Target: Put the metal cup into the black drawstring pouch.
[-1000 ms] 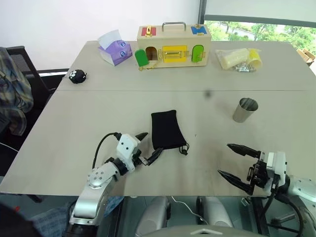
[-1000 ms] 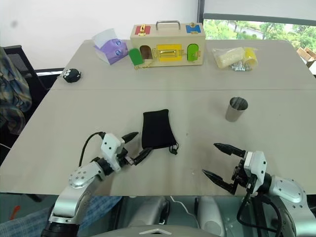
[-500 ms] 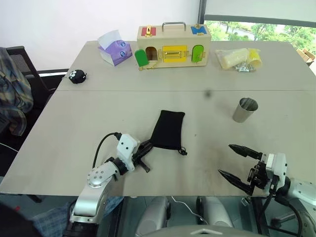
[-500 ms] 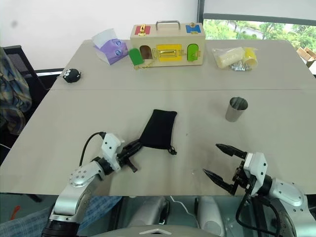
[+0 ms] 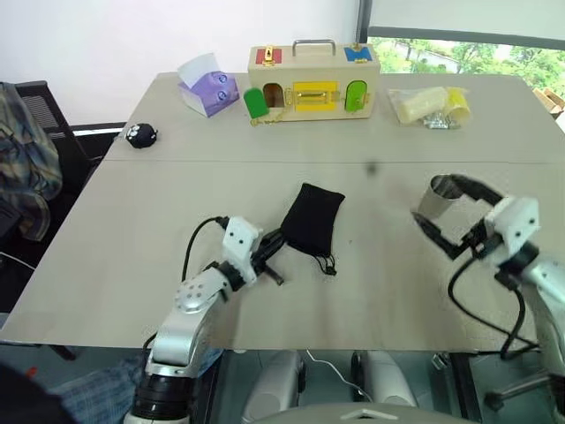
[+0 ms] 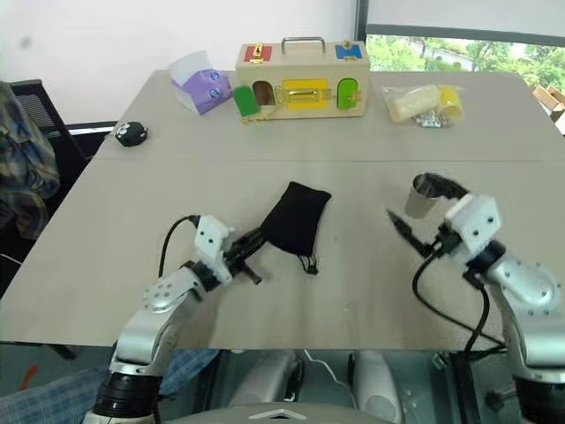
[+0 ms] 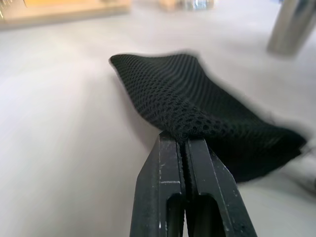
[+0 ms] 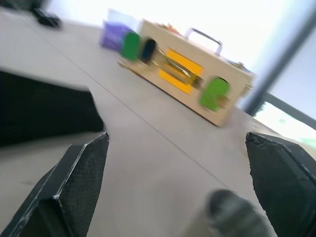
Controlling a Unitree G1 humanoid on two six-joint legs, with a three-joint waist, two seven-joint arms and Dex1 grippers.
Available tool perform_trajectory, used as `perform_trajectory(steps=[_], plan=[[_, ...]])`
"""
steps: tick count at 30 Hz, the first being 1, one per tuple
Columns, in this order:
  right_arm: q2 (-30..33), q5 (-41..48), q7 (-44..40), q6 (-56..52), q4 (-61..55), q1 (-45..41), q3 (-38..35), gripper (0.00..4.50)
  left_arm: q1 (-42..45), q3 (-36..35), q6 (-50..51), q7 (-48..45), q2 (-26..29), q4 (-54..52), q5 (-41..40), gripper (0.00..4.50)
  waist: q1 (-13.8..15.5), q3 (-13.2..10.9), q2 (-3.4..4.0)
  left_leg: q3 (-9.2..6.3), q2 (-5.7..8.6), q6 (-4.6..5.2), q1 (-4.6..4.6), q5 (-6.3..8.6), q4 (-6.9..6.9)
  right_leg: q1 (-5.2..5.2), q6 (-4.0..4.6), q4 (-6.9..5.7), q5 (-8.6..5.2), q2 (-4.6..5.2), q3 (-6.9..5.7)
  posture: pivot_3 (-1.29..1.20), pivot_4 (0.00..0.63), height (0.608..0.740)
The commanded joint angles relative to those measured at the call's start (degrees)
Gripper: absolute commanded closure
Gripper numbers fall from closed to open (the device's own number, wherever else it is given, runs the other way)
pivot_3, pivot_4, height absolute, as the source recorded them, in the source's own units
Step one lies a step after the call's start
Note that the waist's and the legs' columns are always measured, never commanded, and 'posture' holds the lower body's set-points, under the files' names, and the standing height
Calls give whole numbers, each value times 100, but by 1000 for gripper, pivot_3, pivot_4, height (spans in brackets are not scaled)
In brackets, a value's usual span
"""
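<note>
Status: early stage; cup not yet in pouch.

Left tool (image 5: 275,256): fingers pressed together, pinching a near corner of the black drawstring pouch (image 5: 313,218). Pouch fabric clamped between the finger pads, confirmed in the left wrist view (image 7: 197,111). Pouch lying mid-tabletop, angled, one end toward the near edge, cord (image 5: 325,261) trailing from that end onto the tabletop (image 5: 132,230). Mouth not visibly opened.

Right tool (image 5: 446,212): fingers spread wide, straddling the metal cup (image 5: 438,196) without a confirmed grip; one finger past the rim on the far side, the other on the near side. Cup upright, toward the right edge of the tabletop, well apart from the pouch.

Done: pouch secured by one corner; right tool positioned at the cup.

Remaining, by judgement: close on the cup, lift, carry toward the pouch, open the mouth, insert.

Risk: soft fabric held at a single corner likely to sag shut during insertion.
</note>
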State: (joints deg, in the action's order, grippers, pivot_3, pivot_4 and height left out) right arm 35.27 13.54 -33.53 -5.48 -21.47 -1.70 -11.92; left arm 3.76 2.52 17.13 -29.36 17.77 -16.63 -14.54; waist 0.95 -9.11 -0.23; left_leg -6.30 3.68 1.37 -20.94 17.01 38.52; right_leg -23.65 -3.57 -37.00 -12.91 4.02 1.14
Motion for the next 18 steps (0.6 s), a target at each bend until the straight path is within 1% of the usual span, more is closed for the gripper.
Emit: perform_trajectory(steps=[1, 4, 5, 9, 12, 13, 14, 16, 17, 18], plan=[[331, -917, 381, -323, 283, -360, 243, 0, 343, 105, 312, 523, -234, -216, 200, 4457, -11, 0, 0, 0, 0, 0, -2, 0, -1, -2, 0, -1, 0, 0, 1, 0, 150, 710], [632, -1497, 315, -649, 719, -817, 689, 0, 750, 194, 766, 874, -543, -171, 242, 4457, -23, -1, 0, 11, 6, 1, -5, 0, 1, -7, 0, -1, 0, -3, 10, 0, 150, 710], [688, -1576, 274, -779, 765, -882, 765, 0, 866, 212, 876, 969, -605, -130, 286, 4457, -22, -1, 0, 12, 6, 1, -3, 0, 2, -5, -1, -1, 0, -2, 11, 0, 150, 710], [864, -1854, 30, -753, 927, -1015, 1133, 0, 1365, 211, 1022, 1382, -869, 119, 462, 4457, -21, -1, 0, 5, 0, 0, -5, 0, -3, -6, -1, 0, 0, -1, 4, 0, 150, 710], [987, -2013, -132, -797, 926, -930, 1303, 821, 1508, 224, 1039, 1474, -978, 181, 491, 4500, -24, -1, -2, 6, 2, 0, -9, -1, 0, -8, -1, 1, 0, -2, 3, 0, 150, 710], [1032, -2043, -183, -779, 895, -881, 1318, 1322, 1526, 220, 1050, 1490, -998, 185, 486, 4500, -28, 0, -3, 9, 4, 0, -8, 0, 0, -7, -1, 2, 0, -2, 7, 0, 150, 710], [1057, -2050, -214, -779, 859, -843, 1310, 1726, 1532, 219, 1054, 1497, -1005, 185, 483, 4500, -28, 1, -5, 12, 4, 0, -7, 0, 0, -7, -1, 2, 0, -1, 11, 0, 150, 710], [1124, -2064, -268, -797, 783, -782, 1265, 2753, 1529, 214, 1034, 1473, -979, 189, 483, 4500, -22, 1, -6, 8, 3, 0, -7, 0, 0, -6, -1, 3, 0, -2, 7, 0, 150, 710], [1153, -2063, -302, -798, 758, -758, 1238, 3150, 1522, 212, 1017, 1455, -960, 192, 483, 4500, -21, 0, -6, 6, 3, 0, -7, -1, 0, -7, -1, 2, 0, -2, 5, 0, 150, 710], [1169, -2058, -325, -802, 732, -737, 1204, 3762, 1514, 207, 1002, 1437, -942, 195, 479, 4500, -22, 0, -6, 5, 2, 0, -7, -1, 0, -7, -1, 2, 0, -1, 5, 0, 150, 710]])
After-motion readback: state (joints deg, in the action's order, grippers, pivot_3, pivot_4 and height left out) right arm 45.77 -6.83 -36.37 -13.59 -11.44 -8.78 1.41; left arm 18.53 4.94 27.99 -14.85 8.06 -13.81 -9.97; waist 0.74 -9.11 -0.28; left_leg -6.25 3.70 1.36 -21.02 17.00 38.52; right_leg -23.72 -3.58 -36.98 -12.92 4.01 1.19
